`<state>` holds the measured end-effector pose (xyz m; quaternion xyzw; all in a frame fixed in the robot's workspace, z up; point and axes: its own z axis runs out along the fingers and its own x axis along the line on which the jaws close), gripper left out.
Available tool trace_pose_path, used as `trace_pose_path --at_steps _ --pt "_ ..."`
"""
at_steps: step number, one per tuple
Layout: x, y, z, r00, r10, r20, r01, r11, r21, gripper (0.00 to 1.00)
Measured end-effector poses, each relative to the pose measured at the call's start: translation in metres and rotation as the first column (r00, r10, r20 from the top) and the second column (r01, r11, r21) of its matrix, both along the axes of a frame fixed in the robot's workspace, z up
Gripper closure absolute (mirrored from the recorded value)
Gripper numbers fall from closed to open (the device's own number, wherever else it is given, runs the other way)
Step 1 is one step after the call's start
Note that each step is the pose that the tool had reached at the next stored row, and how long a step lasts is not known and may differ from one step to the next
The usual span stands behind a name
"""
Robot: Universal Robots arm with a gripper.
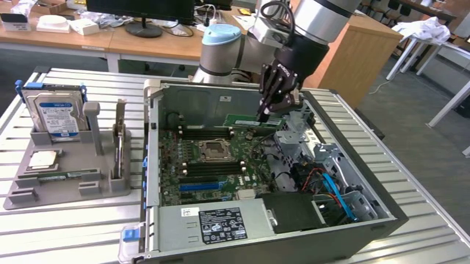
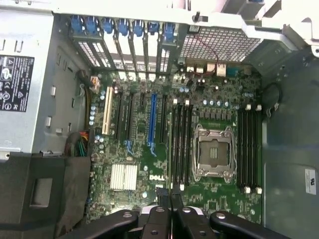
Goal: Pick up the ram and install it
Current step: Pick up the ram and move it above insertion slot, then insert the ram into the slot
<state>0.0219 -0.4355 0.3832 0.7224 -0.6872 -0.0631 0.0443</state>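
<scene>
My gripper [image 1: 263, 116] is shut on the ram [image 1: 241, 119], a long green stick held level and on edge. It hangs inside the open computer case [image 1: 382, 212], above the far part of the motherboard [image 1: 209, 165], near the black memory slots [image 1: 209, 132] just beyond the processor socket [image 1: 213, 147]. In the wrist view the fingers [image 2: 155, 219] press together on the ram's thin edge [image 2: 171, 196]. Below them lie the socket [image 2: 214, 154] and the memory slots [image 2: 182, 144] on either side of it.
A grey holder [image 1: 66, 187] on the exterior view's left carries a hard drive [image 1: 55, 113], a silver processor chip [image 1: 43, 159] and an upright expansion card [image 1: 119, 137]. In the case, the power supply [image 1: 213, 223] lies at the near end, and the metal drive cage [image 1: 309, 143] stands beside the gripper.
</scene>
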Motion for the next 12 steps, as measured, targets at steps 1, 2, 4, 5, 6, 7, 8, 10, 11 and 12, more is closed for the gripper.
trace_pose_path --at_steps 1,2,4,5,6,7,8,10,11,12 --pt "-0.0001 0.0000 0.0000 0.9999 0.000 0.0168 0.000 1.0000 -0.0001 0.88" --pt "-0.0001 0.0000 -0.0002 0.9994 0.000 0.0334 0.000 1.0000 0.0000 0.88" --pt "-0.0003 0.0000 -0.0004 0.9977 0.000 0.0680 0.000 1.0000 0.0001 0.88" --pt "-0.0004 0.0000 -0.0005 0.9964 0.000 0.0851 0.000 1.0000 0.0002 0.88" --pt "-0.0006 0.0001 -0.0006 0.9948 0.000 0.1019 0.000 1.0000 0.0002 0.88" --pt "-0.0007 0.0001 -0.0008 0.9935 0.000 0.1136 0.000 1.0000 0.0005 0.88" --pt "-0.0007 0.0001 -0.0008 0.9935 0.000 0.1138 0.000 1.0000 0.0004 0.88" --pt "-0.0007 0.0001 -0.0007 0.9935 0.000 0.1139 0.000 1.0000 0.0001 0.88" --pt "-0.0007 0.0001 -0.0006 0.9935 0.000 0.1138 0.000 1.0000 0.0000 0.88" --pt "-0.0007 0.0001 -0.0006 0.9935 0.000 0.1138 0.000 1.0000 0.0001 0.88"
